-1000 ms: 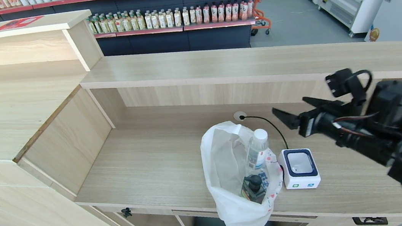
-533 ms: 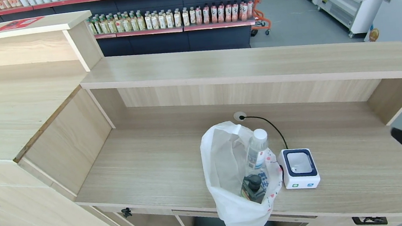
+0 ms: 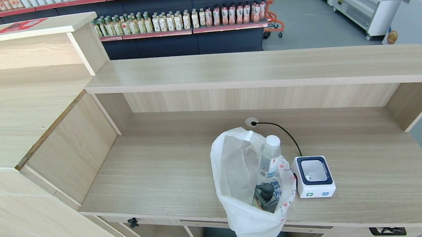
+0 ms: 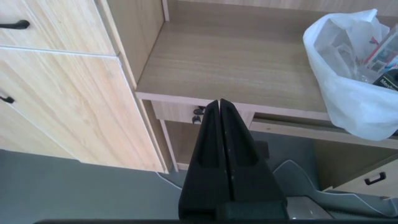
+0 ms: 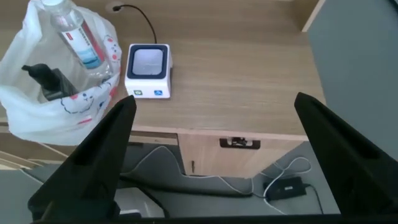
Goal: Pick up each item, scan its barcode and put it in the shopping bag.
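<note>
Shopping bag (image 3: 240, 195) on counter (image 3: 153, 174), bottle (image 3: 270, 155) and perhaps a second container (image 3: 265, 197) inside, scanner (image 3: 315, 177) just right of it

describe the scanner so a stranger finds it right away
Look at the lower wooden counter, near its front edge. Beside the white shopping bag stands the scanner: a small white box with a dark-rimmed window on top, trailing a black cable.
</note>
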{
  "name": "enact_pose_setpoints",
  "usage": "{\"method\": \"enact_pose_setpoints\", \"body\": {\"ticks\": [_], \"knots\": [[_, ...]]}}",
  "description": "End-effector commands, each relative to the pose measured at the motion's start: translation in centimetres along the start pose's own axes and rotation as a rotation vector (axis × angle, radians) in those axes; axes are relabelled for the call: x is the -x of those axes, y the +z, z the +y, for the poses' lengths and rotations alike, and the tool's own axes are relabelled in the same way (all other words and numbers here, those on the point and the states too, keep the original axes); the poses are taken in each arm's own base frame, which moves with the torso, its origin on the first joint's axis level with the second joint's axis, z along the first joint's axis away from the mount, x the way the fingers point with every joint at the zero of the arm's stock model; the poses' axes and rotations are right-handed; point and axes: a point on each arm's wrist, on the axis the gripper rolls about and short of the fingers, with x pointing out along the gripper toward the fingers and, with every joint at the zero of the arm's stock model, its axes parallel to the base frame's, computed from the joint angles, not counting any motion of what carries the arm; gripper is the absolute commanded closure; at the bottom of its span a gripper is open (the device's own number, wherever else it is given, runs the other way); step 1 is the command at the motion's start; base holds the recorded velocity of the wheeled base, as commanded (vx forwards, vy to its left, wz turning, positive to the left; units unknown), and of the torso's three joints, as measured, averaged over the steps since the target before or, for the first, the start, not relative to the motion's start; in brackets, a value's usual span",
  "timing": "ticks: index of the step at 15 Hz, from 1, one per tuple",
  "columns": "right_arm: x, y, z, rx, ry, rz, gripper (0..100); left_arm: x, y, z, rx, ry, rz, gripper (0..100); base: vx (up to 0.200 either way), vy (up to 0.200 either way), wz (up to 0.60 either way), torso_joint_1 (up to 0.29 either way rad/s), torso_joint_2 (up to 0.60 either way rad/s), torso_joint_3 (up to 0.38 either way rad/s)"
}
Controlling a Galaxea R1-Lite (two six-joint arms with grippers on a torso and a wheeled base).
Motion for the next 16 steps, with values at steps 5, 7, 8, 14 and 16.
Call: {"method": "enact_pose_setpoints", "body": {"ticks": [5,7,8,14,16], "knots": [[0.61,-0.4,-0.06,-0.002,-0.005,-0.057,0,-0.01,-0.01,0.0,0.0,0.0,0.002,100,0.0,0.0,0.0,0.0,0.0,0.0],[0.61,-0.4,-0.07,-0.013,-0.008,-0.057,0,0.0,-0.02,0.0,0.0,0.0,0.0,100,0.0,0.0,0.0,0.0,0.0,0.0],[0.61,-0.4,-0.07,-0.015,-0.01,-0.057,0,-0.01,-0.01,0.0,0.0,0.0,0.002,100,0.0,0.0,0.0,0.0,0.0,0.0],[0.61,-0.4,-0.07,-0.015,-0.008,-0.057,0,0.0,-0.02,0.0,0.0,0.0,0.0,100,0.0,0.0,0.0,0.0,0.0,0.0],[0.61,-0.4,-0.07,-0.013,-0.008,-0.057,0,0.01,0.03,0.0,0.0,0.0,-0.001,100,0.0,0.0,0.0,0.0,0.0,0.0]]}}
